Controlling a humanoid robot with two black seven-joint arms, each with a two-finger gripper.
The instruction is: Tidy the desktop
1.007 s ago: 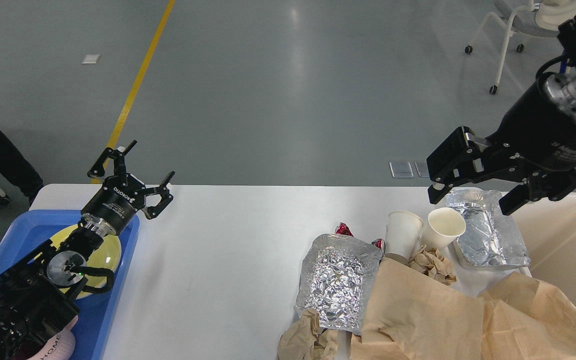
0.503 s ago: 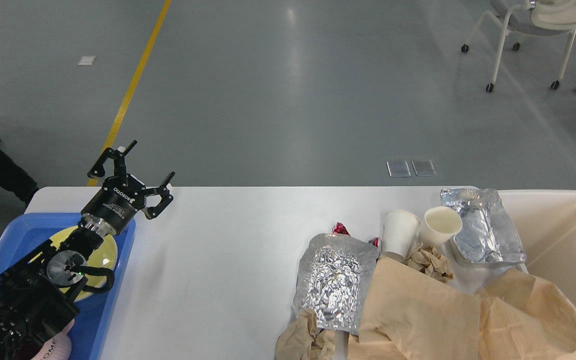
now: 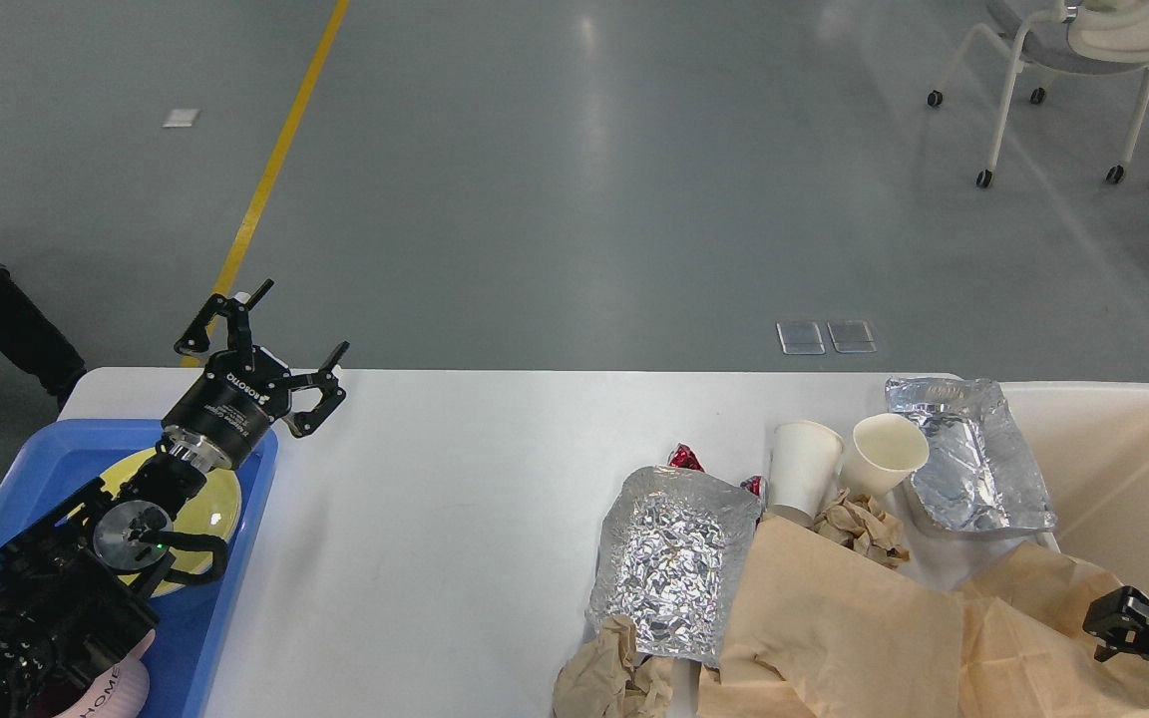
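In the head view, the white desk (image 3: 455, 479) stretched across the lower half of the scene, its far edge meeting the grey floor. The left gripper (image 3: 280, 344) hung released and empty over the desk's far-left corner, its fingers spread wide, just above the far rim of the blue tray (image 3: 225, 598). A yellow plate (image 3: 220, 499) lay in that tray under the arm.

The middle of the desk was bare. On its right part lay a crumpled foil bag (image 3: 674, 568), with a second foil bag (image 3: 973, 459) farther right against the rim of the beige bin (image 3: 1133, 469). Two white paper cups (image 3: 839, 459), one tipped and one upright, were between the foil bags, touching each other. A large sheet of brown paper (image 3: 854, 628) covered the near-right area, with crumpled brown wads (image 3: 614, 673) beside it at the near edge.

The right gripper (image 3: 1138, 628) showed only as a dark part at the lower right edge, over the brown paper; whether it was released or clenched could not be told.
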